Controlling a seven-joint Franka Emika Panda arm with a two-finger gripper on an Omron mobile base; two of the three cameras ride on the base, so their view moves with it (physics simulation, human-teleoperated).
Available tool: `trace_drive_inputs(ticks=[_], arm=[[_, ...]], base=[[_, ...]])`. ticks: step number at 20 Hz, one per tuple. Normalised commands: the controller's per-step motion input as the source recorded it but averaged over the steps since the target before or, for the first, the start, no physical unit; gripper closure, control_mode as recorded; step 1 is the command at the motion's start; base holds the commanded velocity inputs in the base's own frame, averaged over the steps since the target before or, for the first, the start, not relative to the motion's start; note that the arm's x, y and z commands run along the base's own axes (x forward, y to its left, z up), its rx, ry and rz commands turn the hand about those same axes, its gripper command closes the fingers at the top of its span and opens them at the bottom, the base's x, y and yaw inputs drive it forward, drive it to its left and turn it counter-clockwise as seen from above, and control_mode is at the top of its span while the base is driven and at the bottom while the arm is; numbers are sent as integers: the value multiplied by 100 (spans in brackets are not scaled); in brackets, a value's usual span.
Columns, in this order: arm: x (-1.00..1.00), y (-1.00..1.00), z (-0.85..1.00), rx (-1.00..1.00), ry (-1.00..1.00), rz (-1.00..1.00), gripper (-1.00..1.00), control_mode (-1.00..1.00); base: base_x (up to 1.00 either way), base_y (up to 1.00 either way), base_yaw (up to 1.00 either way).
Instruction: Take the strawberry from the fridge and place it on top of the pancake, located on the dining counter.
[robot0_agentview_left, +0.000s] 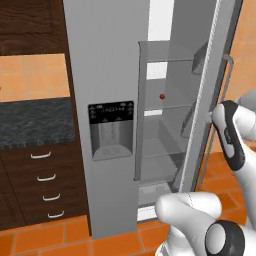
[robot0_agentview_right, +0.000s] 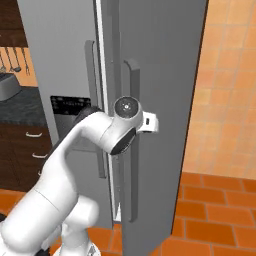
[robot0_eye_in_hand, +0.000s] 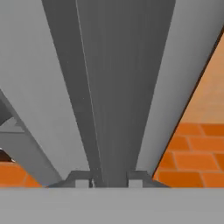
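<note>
Floor (robot0_agentview_left: 45, 240) around me is orange-red tile with pale grout, and the wall (robot0_agentview_right: 227, 75) off to my right is lighter orange tile. On my left there's a dark wood cabinet (robot0_agentview_left: 30, 185) with four drawers and pale curved handles, topped by a dark mottled countertop (robot0_agentview_left: 35, 122). Same orange tile backsplash (robot0_agentview_left: 32, 75) above it, more dark wood higher up.

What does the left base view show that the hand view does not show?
Left base view alone: the strawberry on a glass shelf inside the open fridge, the black dispenser panel, and the dark cabinet drawers. Hand view alone: the gripper shut on the door handle, seen close. Both share: the grey fridge door and the orange tiled floor.
</note>
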Motion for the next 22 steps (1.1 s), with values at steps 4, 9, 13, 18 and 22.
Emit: trace_drive_inputs(ticks=[4, 9, 13, 18, 22], arm=[[-89, -100, -5, 0, 12, 0, 100, -100], [-37, -65, -2, 3, -1, 0, -100, -100], [-61, -25, 0, 0, 0, -4, -100, -100], [-74, 31, 33, -19, 2, -3, -100, -100], [-79, 81, 40, -44, 11, -3, -100, -100]], base=[[0, 0, 0], [0, 0, 0], [0, 0, 0], [0, 0, 0], [0, 0, 0]])
